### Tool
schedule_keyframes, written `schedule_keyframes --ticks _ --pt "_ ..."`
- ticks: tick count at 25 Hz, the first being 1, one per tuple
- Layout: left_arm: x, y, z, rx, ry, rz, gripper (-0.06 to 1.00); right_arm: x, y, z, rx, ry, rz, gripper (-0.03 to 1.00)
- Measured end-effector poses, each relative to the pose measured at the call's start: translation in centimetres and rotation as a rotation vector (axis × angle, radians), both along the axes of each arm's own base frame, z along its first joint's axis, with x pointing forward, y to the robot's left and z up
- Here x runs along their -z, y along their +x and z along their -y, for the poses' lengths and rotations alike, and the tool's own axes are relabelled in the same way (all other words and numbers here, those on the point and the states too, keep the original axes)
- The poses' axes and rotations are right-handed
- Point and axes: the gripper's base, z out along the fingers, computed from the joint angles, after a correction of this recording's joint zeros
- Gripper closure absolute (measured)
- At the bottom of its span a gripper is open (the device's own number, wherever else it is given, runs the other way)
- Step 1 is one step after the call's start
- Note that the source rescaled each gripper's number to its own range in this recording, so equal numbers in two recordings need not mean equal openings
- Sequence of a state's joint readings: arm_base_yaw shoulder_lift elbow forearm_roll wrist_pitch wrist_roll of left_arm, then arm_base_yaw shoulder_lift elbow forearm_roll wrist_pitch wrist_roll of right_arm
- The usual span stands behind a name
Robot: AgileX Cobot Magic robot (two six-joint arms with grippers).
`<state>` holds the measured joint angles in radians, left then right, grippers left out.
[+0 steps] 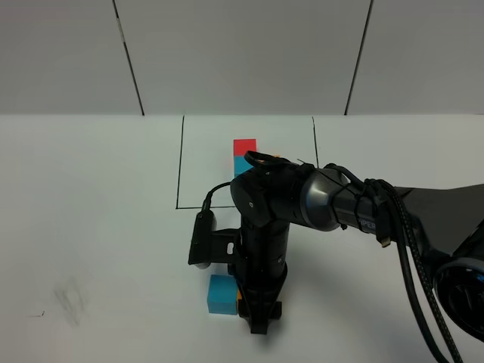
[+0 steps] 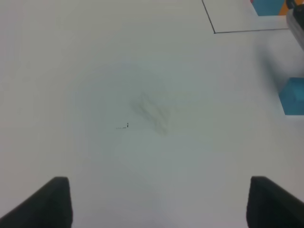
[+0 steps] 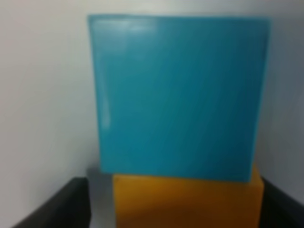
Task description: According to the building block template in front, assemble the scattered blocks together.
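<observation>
The building block template (image 1: 244,147) sits inside the black drawn frame, its red and cyan cubes partly hidden by my right arm; the left wrist view catches its corner (image 2: 268,5). Nearer the front, a loose cyan-blue block (image 1: 221,293) (image 3: 178,95) (image 2: 292,97) rests on the table with a loose orange block (image 3: 185,202) pressed against it. My right gripper (image 1: 257,316) (image 3: 175,211) points straight down around the orange block. It is open, with a gap between one finger (image 3: 57,206) and the block. My left gripper (image 2: 159,204) hangs open over bare table.
My right arm (image 1: 333,198) reaches in from the right across the middle. The black frame line (image 1: 180,162) marks the template area at the back. A faint smudge (image 2: 152,111) stains the white table on the left.
</observation>
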<state>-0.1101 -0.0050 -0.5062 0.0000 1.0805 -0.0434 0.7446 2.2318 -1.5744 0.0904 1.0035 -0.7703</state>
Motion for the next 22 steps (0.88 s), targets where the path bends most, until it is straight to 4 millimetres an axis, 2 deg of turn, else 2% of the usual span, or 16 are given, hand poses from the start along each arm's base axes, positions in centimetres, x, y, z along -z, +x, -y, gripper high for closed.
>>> schedule_keyframes --ticks 2,4,6,9,12,17,22 --pt "0.0 0.0 0.0 0.0 0.0 0.0 0.1 -0.6 0.0 0.0 0.015 0.006 0.011 0.21" --pt "0.0 0.0 0.0 0.0 0.0 0.0 0.1 -1.8 0.0 0.2 0.035 0.012 0.034 0.08" --pt "0.0 0.0 0.0 0.0 0.0 0.0 0.1 -4.0 -0.1 0.5 0.075 0.026 0.06 0.03" --pt "0.0 0.0 0.0 0.0 0.0 0.0 0.1 -7.3 -0.3 1.6 0.186 0.021 0.096 0.03" --pt "0.0 0.0 0.0 0.0 0.0 0.0 0.1 -10.4 0.3 4.2 0.412 -0.015 0.144 0.04" --pt "0.0 0.0 0.0 0.0 0.0 0.0 0.1 -14.3 2.9 11.0 0.952 -0.043 0.256 0.1" --pt "0.0 0.0 0.0 0.001 0.001 0.0 0.1 -15.1 3.5 18.3 1.22 -0.078 0.273 0.17"
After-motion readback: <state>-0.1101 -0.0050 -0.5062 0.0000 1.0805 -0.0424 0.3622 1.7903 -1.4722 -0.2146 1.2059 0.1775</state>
